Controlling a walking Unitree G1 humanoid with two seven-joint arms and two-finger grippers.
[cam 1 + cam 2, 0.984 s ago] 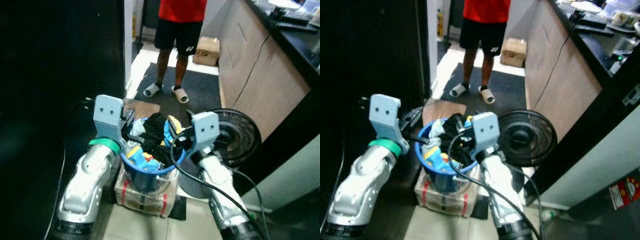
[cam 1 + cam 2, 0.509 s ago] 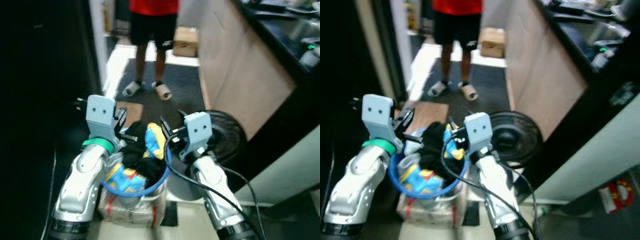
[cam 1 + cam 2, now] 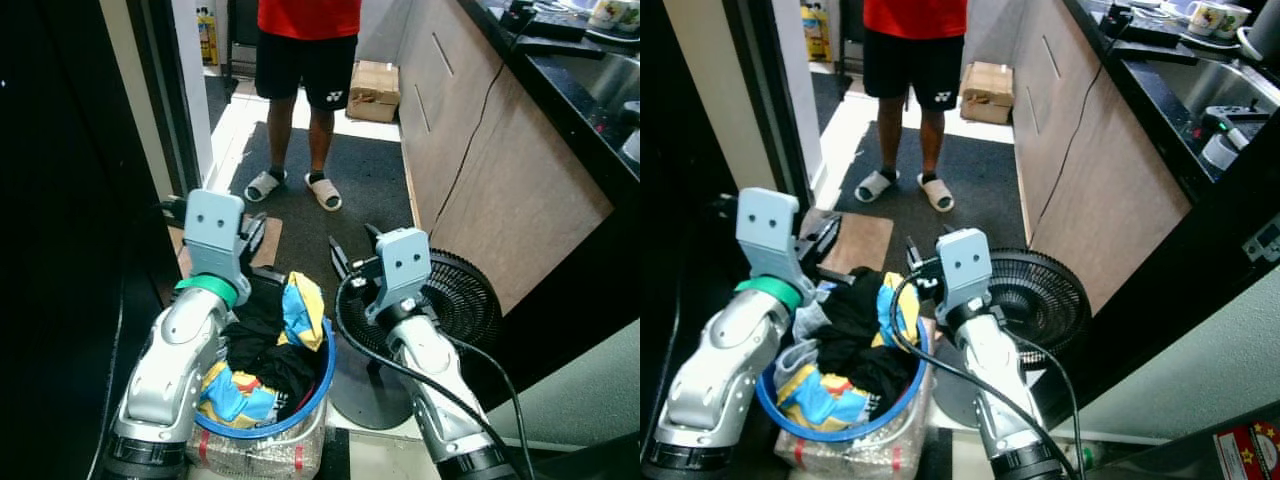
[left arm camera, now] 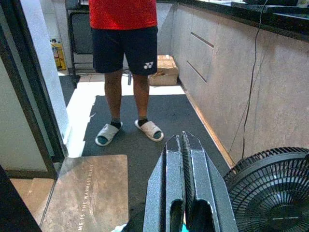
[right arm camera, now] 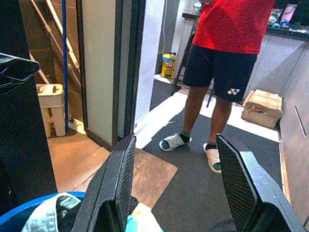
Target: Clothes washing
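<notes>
Since a second ago the camera has shifted only a little and the blue basket (image 3: 300, 405) of clothes (image 3: 262, 350) still sits at lower centre of the head views, between both arms, with a fan (image 3: 455, 310) to its right and a person (image 3: 305, 60) at top. Left wrist view: the left gripper (image 4: 184, 159) is closed, holding nothing. Right wrist view: the right gripper (image 5: 176, 181) gapes empty above the basket; washing looks barely begun, laundry still unloaded.

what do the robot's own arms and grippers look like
Both arms are silver with rounded shells. Each ends in a blue-grey boxy wrist block and long black fingers. The left gripper sits past a green band on its arm; a black cable loops along the arm of the right gripper.
</notes>
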